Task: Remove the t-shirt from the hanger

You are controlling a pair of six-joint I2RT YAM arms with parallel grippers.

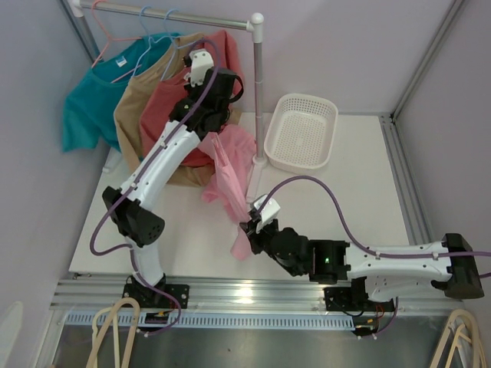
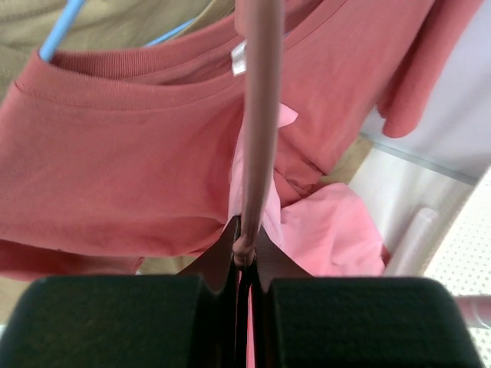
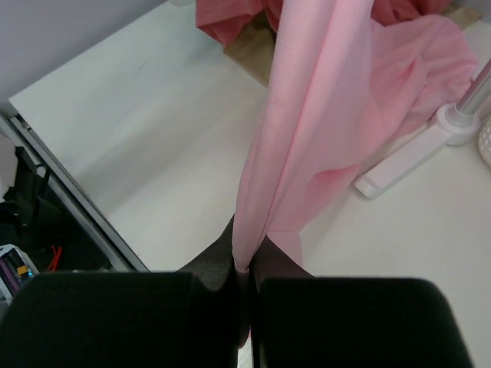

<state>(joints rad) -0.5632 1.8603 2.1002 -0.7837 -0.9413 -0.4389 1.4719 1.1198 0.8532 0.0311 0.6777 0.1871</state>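
A light pink t-shirt (image 1: 230, 165) hangs in a long stretched fold from below the rail down toward the table's front. Its pink hanger (image 2: 261, 115) shows in the left wrist view as a thin rod running up from the jaws. My left gripper (image 2: 244, 257) is shut on that rod, high up by the hanging clothes (image 1: 209, 129). My right gripper (image 1: 249, 228) is well above the table toward the front and shut on the t-shirt, with the cloth pinched between the pads (image 3: 244, 264).
A clothes rail (image 1: 176, 15) on a white post (image 1: 258, 84) carries a teal shirt (image 1: 88, 96), a tan shirt (image 1: 132, 103) and a coral shirt (image 1: 165, 103). A white basket (image 1: 301, 132) stands at the back right. Spare hangers (image 1: 107, 337) lie below the table's front edge.
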